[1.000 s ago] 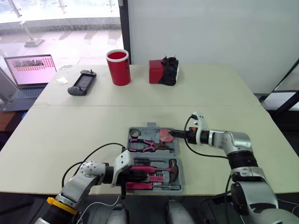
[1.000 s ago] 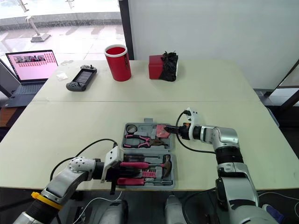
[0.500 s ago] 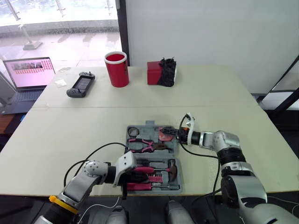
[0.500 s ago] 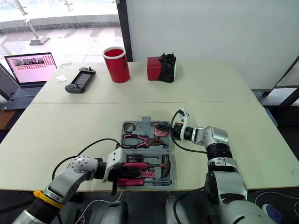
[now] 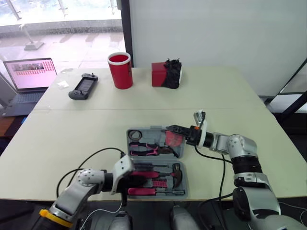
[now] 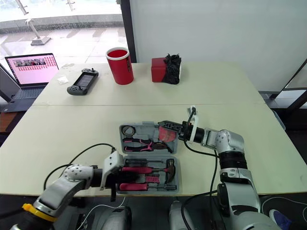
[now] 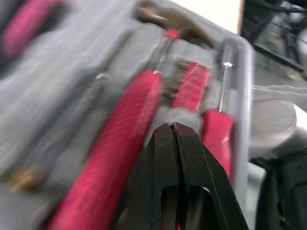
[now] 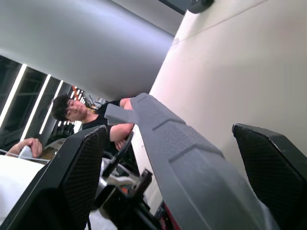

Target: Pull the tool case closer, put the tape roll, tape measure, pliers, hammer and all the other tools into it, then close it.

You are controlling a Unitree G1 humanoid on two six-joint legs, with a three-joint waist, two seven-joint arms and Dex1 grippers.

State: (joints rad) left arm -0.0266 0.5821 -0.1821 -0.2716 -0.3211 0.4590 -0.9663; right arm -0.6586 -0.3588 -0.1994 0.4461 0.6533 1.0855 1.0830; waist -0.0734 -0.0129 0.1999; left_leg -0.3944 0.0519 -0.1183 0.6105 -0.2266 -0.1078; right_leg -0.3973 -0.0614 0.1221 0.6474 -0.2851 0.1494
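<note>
1. Four named tools lie in the tool case (image 5: 153,158). The tape roll (image 5: 135,134), pliers (image 5: 146,149) and tape measure (image 5: 173,139) sit in the half beneath the right hand (image 5: 171,128). The hammer (image 5: 163,173) sits in the half directly ahead of the left hand (image 7: 172,128).
2. Further pink-handled tools lie beside the hammer, just past the left hand's fingertips. Loading is judged complete or nearly so.
3. The case lies open at the near edge of the desk (image 5: 96,139), within reach of both hands. The pull-closer step is judged done. Closing the case is the step left.
4. Right arm pose: the forearm reaches in low over the desk from the right side of the case. The hand is spread wide, and the grey rim of the far half runs between its two fingers. Contact between fingers and rim cannot be confirmed.
5. Left arm pose: the forearm comes in low from the left end of the near half. The hand is pressed fully together, with nothing seen between the fingers, and its tips point along the pink handles.
6. Judgement for closing: the right hand needs no firm pinch on the rim to fold that half toward the left hand. The left hand lies in the folding path and needs to clear the near half first.
</note>
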